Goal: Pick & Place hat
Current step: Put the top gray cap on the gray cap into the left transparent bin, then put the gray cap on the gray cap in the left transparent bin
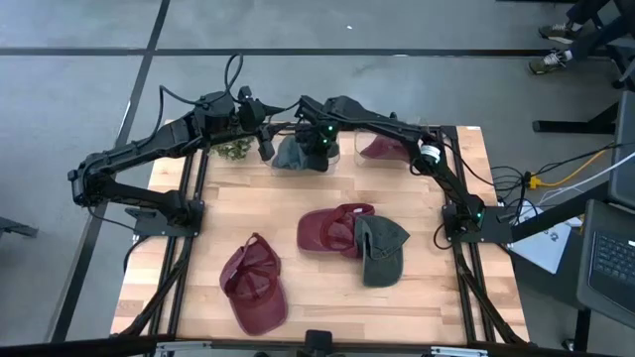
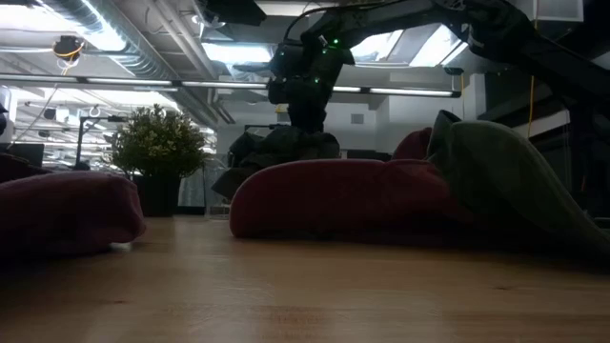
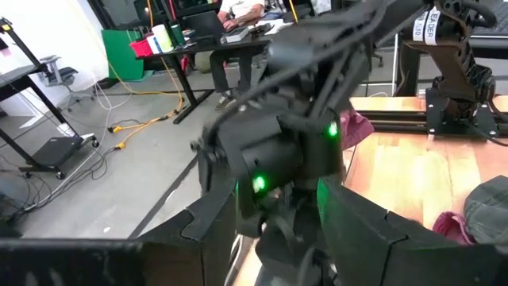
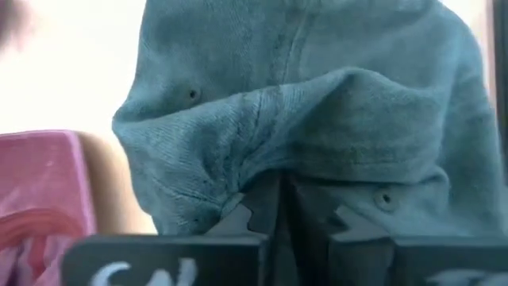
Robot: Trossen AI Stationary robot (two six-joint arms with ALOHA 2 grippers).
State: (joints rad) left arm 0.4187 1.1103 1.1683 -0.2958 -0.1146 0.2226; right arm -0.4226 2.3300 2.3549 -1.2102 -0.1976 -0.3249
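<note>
- Item: grey-green hat [image 4: 302, 119], at the far edge of the counter [image 1: 298, 213], directly under the right tool [image 1: 316, 149].
- Right tool: in its wrist view the two dark fingers [image 4: 254, 208] stand nearly together with a fold of the hat's cloth pinched between them; just starting to open on the grey-green hat.
- Left tool [image 1: 264, 146]: just beside the right tool, on its left, near a small green plant [image 1: 234, 151]; its fingers are set apart with nothing between them, so it is open and waiting.
- Other stock on the counter: a dark red hat [image 1: 256, 285] well in front of the right tool; a second red hat [image 1: 332, 230] touching an olive hat [image 1: 382, 250] nearer the middle; a red hat [image 1: 382, 149] just beside the right tool on its right.
- Step in hand, as judged: letting go of the hat, set down in its clear tray, before moving away.
- Handling note: soft cloth; a thin fold can slip out of the pads. The grip looks shallow, so a full opening before any rise seems wise.
- Lift note: rise straight up until the fingers are free of the hat, then travel.
- Clearance note: the left tool sits close; move away from it, not across it.
- Risk: the right tool may drag the neighbouring red hat if swung low.
</note>
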